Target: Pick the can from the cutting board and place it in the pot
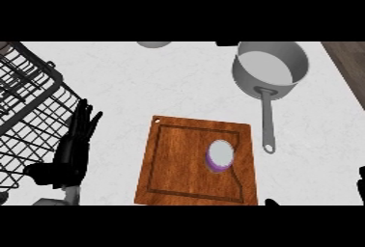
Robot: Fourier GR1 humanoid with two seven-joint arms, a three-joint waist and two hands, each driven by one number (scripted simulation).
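Note:
A can (220,155) with a pale top and purple side stands upright on the right half of the wooden cutting board (178,164). The grey pot (271,65) sits at the back right, its long handle (266,123) pointing toward me past the board's right edge. My left hand (75,144) rests at the left of the board, fingers straight and pointing up, holding nothing. Of my right hand (361,181) only a dark sliver shows at the right edge, and a fingertip (272,202) at the bottom.
A black wire dish rack (28,106) fills the left side, close to my left hand. A grey round object (153,44) peeks in at the top edge. The dark counter edge (349,62) runs along the top right.

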